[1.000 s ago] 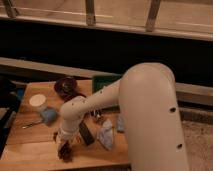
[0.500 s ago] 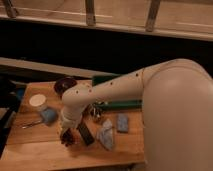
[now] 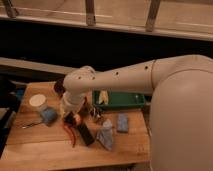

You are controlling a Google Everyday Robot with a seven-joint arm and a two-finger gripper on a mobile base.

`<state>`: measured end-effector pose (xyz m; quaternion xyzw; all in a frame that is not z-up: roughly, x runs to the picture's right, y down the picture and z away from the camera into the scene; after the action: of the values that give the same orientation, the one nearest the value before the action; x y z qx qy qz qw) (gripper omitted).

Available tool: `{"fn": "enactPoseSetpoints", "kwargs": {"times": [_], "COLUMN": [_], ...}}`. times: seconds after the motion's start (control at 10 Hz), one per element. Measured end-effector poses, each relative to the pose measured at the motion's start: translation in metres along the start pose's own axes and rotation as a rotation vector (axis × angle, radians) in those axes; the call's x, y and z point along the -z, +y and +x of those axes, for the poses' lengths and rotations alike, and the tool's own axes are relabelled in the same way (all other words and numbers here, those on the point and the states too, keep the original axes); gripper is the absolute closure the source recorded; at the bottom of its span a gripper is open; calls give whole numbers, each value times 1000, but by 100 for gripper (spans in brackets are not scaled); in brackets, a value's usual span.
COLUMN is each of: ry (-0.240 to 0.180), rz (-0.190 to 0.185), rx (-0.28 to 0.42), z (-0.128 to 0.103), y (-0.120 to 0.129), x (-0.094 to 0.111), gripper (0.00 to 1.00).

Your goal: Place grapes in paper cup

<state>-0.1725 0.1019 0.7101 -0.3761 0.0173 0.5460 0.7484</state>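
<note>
Claw high over table — near paper cup

The arm is a thick, smooth off-white tube with a row of small dark holes, a bulbous rounded joint and a bulky white shell, its darker hand high over the surface.

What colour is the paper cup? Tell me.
White paper cup, camera view; gripper is to its right.
</note>
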Motion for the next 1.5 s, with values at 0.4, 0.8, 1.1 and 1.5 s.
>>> {"fn": "enactPoseSetpoints", "kwargs": {"times": [0.4,0.8,1.1,1.5], "ry": [-78,-128,-128,-146], "rz": [27,-37,-37,-35], "rx": [48,105,102,126], "z": [-60,-104,-103,-109], "y": [11,36,35,40], "x": [28,27,27,29], "gripper": [100,100,100,100]}}
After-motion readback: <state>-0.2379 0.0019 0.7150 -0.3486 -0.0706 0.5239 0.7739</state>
